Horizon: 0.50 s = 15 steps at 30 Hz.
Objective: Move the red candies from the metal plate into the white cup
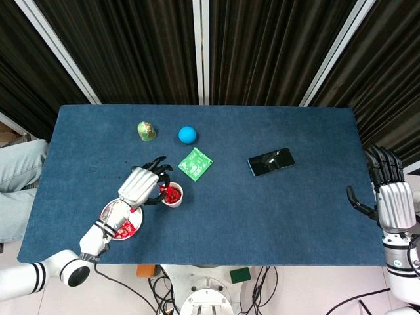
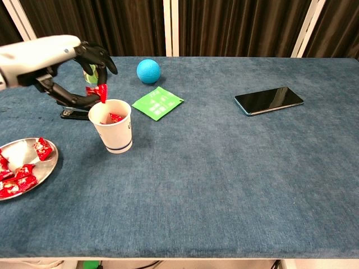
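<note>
Red candies (image 2: 22, 171) lay in the metal plate (image 2: 47, 165) at the near left of the table (image 2: 224, 185), and we noted more of them inside the white cup (image 2: 114, 130) just beside the plate. We found 1 candy (image 2: 97, 92) pinched between the thumb and a finger of the left hand (image 2: 67, 67), held directly over the cup's rim and not touching it. In the head view the left hand (image 1: 141, 184) sat against the cup (image 1: 172, 195). We recorded the right hand (image 1: 387, 197) off the table's right edge, holding nothing, fingers apart. Behind the cup we observed a black stapler (image 2: 76, 106), a green packet (image 2: 157, 102), a blue ball (image 2: 148, 70), a green figurine (image 1: 146, 130) and a phone (image 2: 269, 100).
</note>
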{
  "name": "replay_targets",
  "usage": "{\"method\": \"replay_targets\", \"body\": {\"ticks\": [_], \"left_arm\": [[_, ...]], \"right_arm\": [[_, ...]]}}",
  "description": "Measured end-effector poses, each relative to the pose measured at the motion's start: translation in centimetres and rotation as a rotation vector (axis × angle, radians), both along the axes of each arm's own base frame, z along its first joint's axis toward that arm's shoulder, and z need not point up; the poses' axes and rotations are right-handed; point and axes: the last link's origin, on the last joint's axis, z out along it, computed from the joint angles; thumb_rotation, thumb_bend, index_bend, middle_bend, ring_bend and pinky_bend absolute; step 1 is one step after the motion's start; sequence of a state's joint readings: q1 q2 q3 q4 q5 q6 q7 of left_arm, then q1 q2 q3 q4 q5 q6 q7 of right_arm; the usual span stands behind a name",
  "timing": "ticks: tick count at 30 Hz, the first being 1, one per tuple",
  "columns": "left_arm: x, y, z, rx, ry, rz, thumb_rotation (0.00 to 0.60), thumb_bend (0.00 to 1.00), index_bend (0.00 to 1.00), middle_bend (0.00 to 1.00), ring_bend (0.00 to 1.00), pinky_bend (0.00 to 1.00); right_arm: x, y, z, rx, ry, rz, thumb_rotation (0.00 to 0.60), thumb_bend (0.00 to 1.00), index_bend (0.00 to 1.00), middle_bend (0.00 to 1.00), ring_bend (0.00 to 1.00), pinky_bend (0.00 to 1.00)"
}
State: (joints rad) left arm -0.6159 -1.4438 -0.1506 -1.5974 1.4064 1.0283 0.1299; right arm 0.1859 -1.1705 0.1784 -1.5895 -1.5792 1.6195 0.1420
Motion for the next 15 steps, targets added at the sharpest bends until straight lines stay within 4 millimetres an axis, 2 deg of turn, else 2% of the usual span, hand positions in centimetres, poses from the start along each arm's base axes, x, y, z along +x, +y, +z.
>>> {"method": "replay_targets", "body": {"ticks": [6,12,15], "left_arm": [[-0.25,0.16,-0.93,-0.011,0.027,0.009,0.600,0.35,0.53,0.25,0.07,0.28],[-0.54,0.01,-0.94,-0.022,0.035,0.012,0.600,0.35,0.34,0.24,0.07,0.28],[-0.47,-0.06,-0.84,-0.021,0.028,0.009,0.600,0.35,0.30,0.24,0.07,0.28]], "right_arm": [[-0.12,0.05,0.09,-0.002,-0.002,0.000,0.600,0.38,0.00,0.00,0.00,0.00],[-0.09,0.07,0.11,-0.001,-0.001,0.001,0.600,0.38,0.00,0.00,0.00,0.00],[-0.01,0.05,0.02,0.001,-0.001,0.003,0.600,0.38,0.00,0.00,0.00,0.00]]}}
